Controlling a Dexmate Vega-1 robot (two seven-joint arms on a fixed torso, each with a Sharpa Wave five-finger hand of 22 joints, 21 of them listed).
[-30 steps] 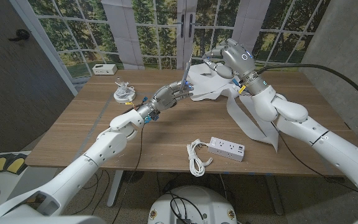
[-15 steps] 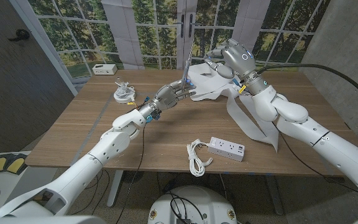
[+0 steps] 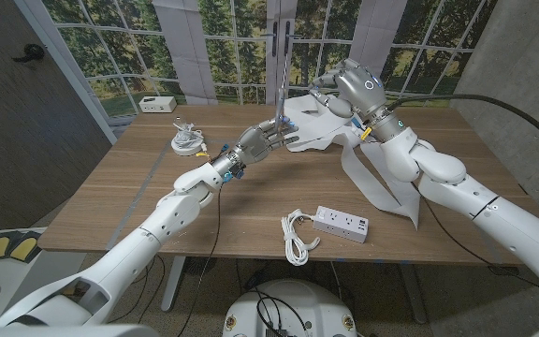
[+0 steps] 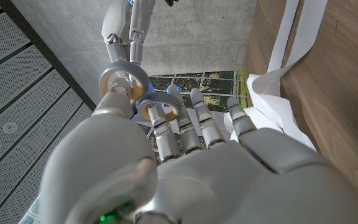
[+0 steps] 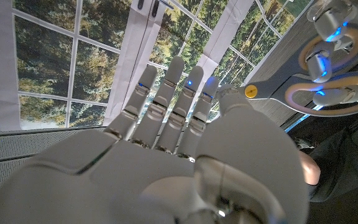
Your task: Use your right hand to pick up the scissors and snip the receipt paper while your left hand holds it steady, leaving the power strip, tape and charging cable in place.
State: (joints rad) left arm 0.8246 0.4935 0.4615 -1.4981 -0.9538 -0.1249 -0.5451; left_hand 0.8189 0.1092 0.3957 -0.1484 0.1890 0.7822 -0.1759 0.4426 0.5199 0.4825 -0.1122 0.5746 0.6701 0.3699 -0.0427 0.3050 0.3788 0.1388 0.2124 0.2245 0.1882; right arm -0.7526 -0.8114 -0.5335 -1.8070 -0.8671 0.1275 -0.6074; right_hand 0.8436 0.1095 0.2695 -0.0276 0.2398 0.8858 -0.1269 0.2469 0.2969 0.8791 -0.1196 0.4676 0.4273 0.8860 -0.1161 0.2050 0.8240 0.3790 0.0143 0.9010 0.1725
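The scissors (image 3: 280, 105) stand upright over the far middle of the table, blades pointing up. My left hand (image 3: 255, 142) holds them, fingers (image 4: 165, 119) through the pale handle loops (image 4: 124, 84). The scissors (image 5: 316, 78) also show in the right wrist view with the left hand's fingers in the loops. The white receipt paper (image 3: 314, 134) lies crumpled just behind the left hand, and a long strip (image 3: 378, 187) trails toward the right front. My right hand (image 3: 346, 86) hovers over the paper's far side, its fingers (image 5: 166, 106) stretched out with nothing in them.
A white power strip (image 3: 342, 223) with its coiled cord (image 3: 296, 239) lies near the front edge. A bundled white cable (image 3: 187, 140) sits at the table's left. A small white box (image 3: 157, 103) stands at the far left corner.
My left hand has lifted the scissors slightly and shifted a little toward the paper. The right hand has barely moved.
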